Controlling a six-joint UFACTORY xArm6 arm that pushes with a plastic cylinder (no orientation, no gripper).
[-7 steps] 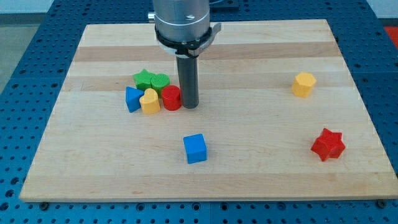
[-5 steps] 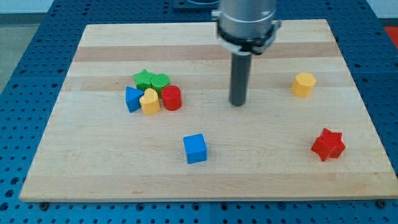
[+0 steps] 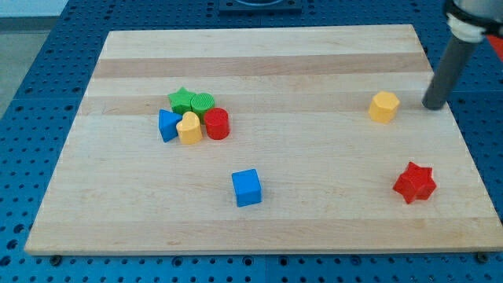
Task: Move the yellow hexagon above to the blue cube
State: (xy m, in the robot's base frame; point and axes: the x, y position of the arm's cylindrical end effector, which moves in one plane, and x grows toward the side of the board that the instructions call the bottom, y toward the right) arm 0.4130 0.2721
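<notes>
- The yellow hexagon [image 3: 383, 106] is sitting at the table's [image 3: 314, 228] far right, well apart from the blue cube [image 3: 247, 188] lying near centre; the push is looking not yet begun.
- My tip [image 3: 433, 105] is standing just right of the hexagon, apart from it; there is no hand, so nothing is being held.
- The red star [image 3: 414, 181] is lying nearer, clear of a leftward path.

A yellow hexagon [image 3: 384, 107] sits flat at the frame's upper right; a blue cube [image 3: 247, 188] rests well apart, lower centre.
</notes>
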